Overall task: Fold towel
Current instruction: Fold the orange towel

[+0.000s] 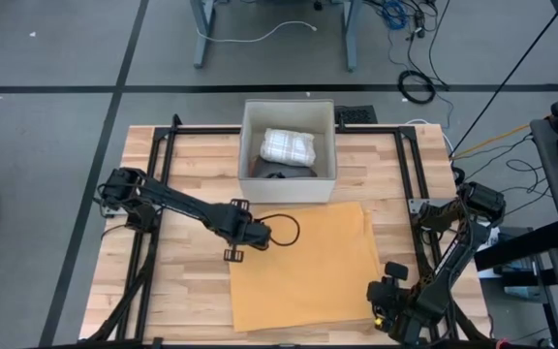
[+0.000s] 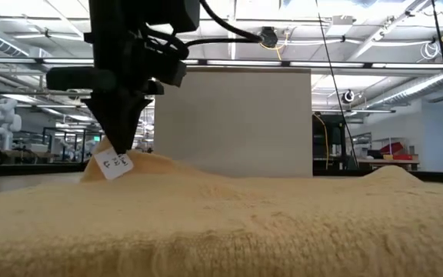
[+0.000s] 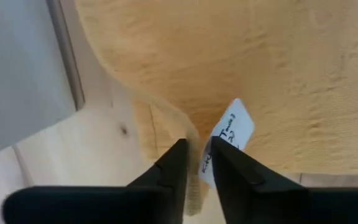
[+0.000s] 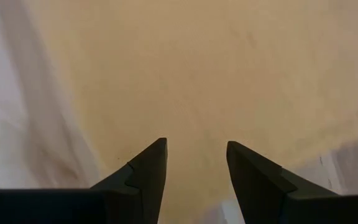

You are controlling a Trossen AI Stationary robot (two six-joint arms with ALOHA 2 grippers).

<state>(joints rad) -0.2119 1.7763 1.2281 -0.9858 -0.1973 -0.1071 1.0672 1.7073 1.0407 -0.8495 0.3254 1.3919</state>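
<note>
High view: yellow towel [image 1: 303,267] flat on counter [image 1: 192,174]. Left claw [image 1: 232,254] at its far-left corner, pinching raised edge by tag [image 3: 229,134]. Right claw [image 1: 387,312] parted, empty, above near-right corner.

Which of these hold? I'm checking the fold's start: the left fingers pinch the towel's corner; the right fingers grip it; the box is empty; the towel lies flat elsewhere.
1. The left gripper pinches the mustard-yellow cloth towel at its tagged corner: true.
2. The right gripper grips the towel: false, its fingers stand open above it.
3. The white square box is empty: false, a white checked bundle lies inside.
4. The rest of the towel lies mostly flat: true.
</note>
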